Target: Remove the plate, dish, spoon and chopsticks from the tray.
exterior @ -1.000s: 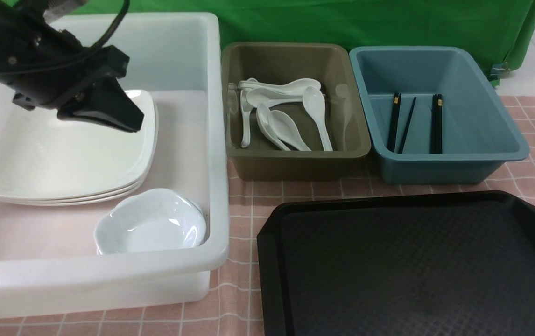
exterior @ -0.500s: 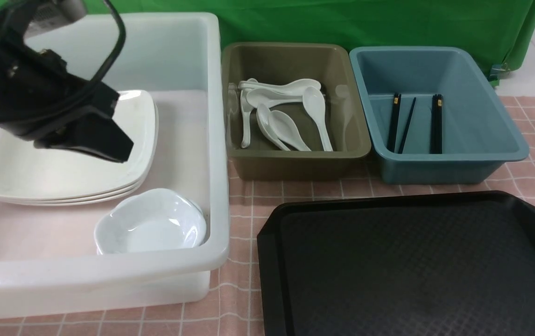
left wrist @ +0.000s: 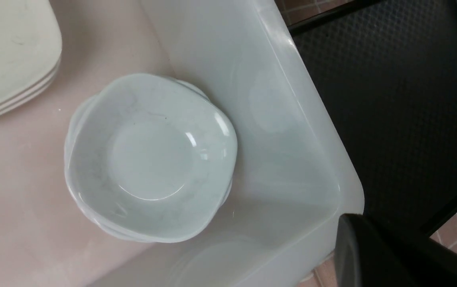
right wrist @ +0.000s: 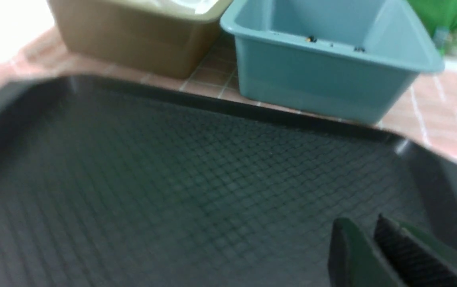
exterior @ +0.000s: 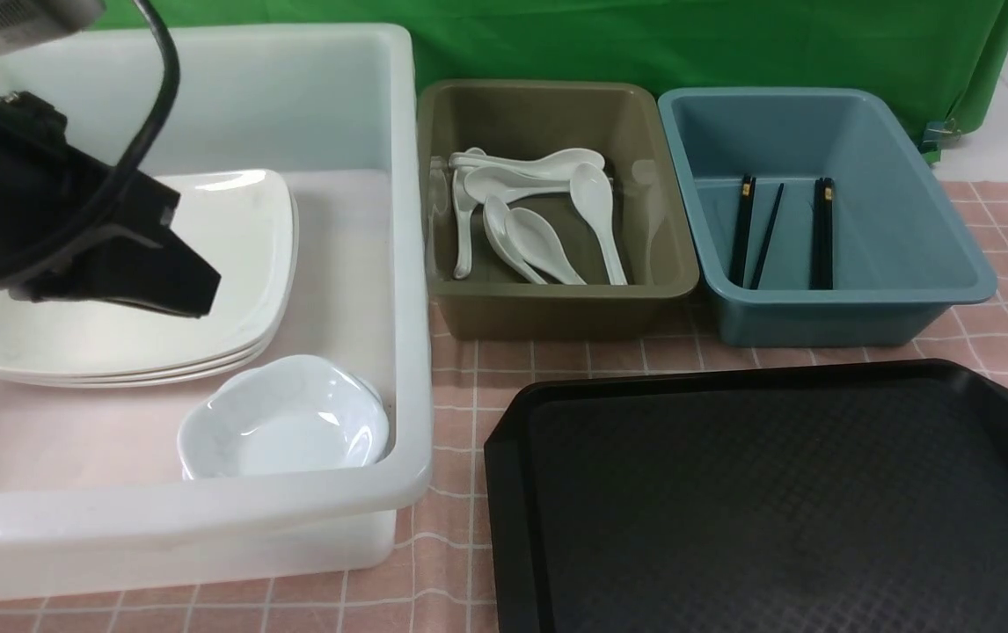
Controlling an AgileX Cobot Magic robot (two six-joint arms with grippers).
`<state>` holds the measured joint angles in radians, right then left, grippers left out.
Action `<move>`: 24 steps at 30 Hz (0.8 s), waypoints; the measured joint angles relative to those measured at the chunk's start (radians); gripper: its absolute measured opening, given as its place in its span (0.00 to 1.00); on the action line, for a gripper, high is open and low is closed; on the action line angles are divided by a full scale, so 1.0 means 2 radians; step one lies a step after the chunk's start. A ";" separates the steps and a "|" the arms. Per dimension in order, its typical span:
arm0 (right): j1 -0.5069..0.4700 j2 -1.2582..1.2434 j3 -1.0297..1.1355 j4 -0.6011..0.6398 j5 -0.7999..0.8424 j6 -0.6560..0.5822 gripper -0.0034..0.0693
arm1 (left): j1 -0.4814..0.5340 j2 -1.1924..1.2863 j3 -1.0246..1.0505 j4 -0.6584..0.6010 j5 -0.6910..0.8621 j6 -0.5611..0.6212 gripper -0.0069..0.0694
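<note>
The black tray [exterior: 777, 492] lies bare at the front right, and its diamond pattern fills the right wrist view [right wrist: 172, 179]. The plate [exterior: 244, 229] tops a stack of white plates inside the white tub. The dish [exterior: 288, 422] sits in the tub's near right corner, on another dish [left wrist: 148, 155]. Several white spoons [exterior: 539, 220] lie in the olive tub. Black chopsticks [exterior: 821, 233] lie in the blue tub. My left gripper [exterior: 196, 303] hangs shut and empty over the plate stack. My right gripper [right wrist: 358, 221] hovers well above the tray, its fingers slightly apart with nothing between them.
The big white tub [exterior: 412, 264] stands at the left, the olive tub [exterior: 557, 312] in the middle and the blue tub [exterior: 821, 321] at the right behind the tray. Pink checked cloth [exterior: 469, 378] covers the table. A green curtain [exterior: 645, 44] hangs behind.
My left arm has moved to the left and toward the front across the plate stack, still shut. The plates, dish, spoons and chopsticks have not moved.
</note>
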<state>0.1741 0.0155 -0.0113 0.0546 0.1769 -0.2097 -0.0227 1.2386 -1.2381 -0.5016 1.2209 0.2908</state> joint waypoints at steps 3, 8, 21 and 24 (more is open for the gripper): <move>0.000 0.000 0.000 0.000 0.000 0.024 0.26 | 0.000 0.000 0.000 0.000 0.000 0.000 0.09; 0.000 0.000 0.000 0.000 0.000 0.035 0.28 | 0.000 0.000 0.000 0.001 0.000 -0.001 0.09; -0.046 0.000 0.000 0.000 0.001 0.037 0.31 | 0.000 0.000 0.000 0.003 -0.011 -0.001 0.09; -0.074 0.000 0.000 -0.001 0.001 0.037 0.32 | 0.000 0.000 0.000 0.000 -0.014 -0.001 0.09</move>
<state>0.0257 0.0155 -0.0113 0.0527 0.1793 -0.1357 -0.0227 1.2386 -1.2381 -0.5014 1.1926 0.2880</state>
